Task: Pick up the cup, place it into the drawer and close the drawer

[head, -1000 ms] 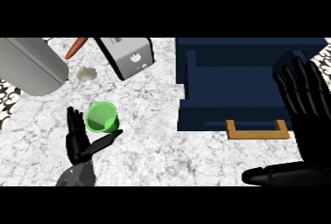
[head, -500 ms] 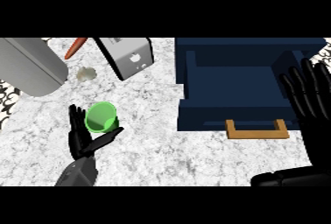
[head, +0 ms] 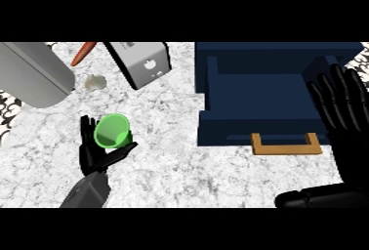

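Left robot hand [head: 99,151] cupping one green cup [head: 112,131] | one drawer [head: 268,97] open

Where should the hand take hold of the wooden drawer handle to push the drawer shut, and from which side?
Probably the middle of the handle's long front bar, approached from the counter side, nearest the robot. The bar runs across the drawer's front with a gap behind it, and the right hand, open beside the drawer, is nearest.
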